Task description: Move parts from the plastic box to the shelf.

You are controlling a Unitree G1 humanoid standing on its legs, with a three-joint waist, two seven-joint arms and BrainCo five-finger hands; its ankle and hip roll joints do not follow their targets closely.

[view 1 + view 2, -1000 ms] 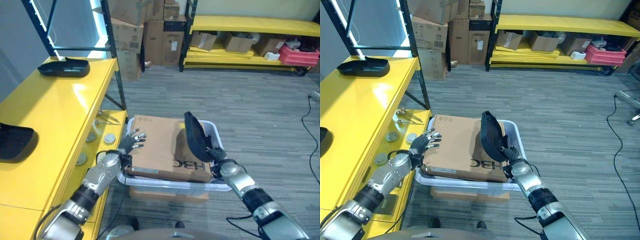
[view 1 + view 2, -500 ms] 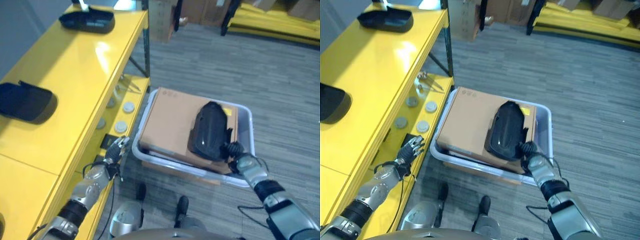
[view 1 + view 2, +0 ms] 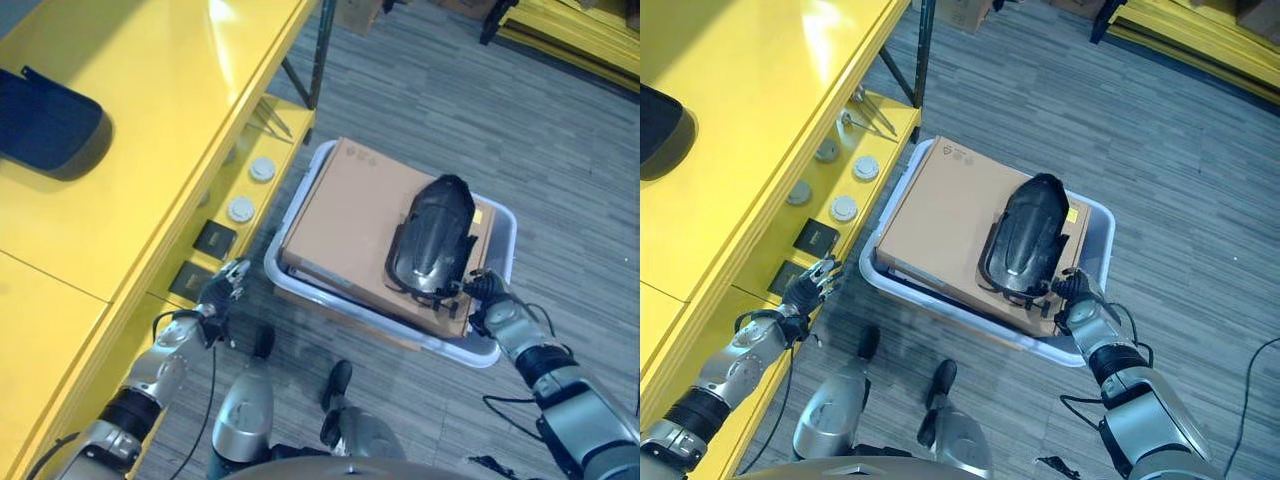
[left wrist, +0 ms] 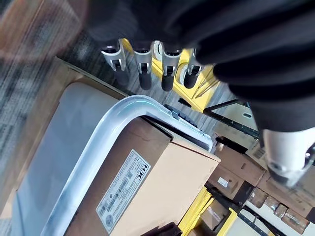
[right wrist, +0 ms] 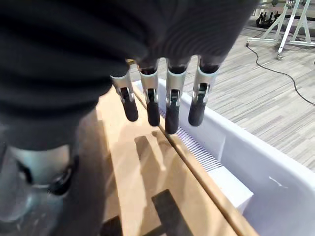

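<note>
Your right hand point(image 3: 1077, 300) rests at the near end of the black part point(image 3: 1024, 236), fingers point(image 5: 171, 109) straight and holding nothing. The part lies on the cardboard box point(image 3: 960, 225) inside the plastic box point(image 3: 1095, 235). Your left hand point(image 3: 220, 295), fingers relaxed and empty, hangs beside the yellow shelf point(image 3: 150, 130).

Glossy black part point(image 3: 432, 240) on brown cardboard box point(image 3: 352, 222), pale grey plastic box point(image 3: 497, 345), bright yellow shelf point(image 3: 150, 150), grey striped carpet point(image 3: 420, 110)
</note>
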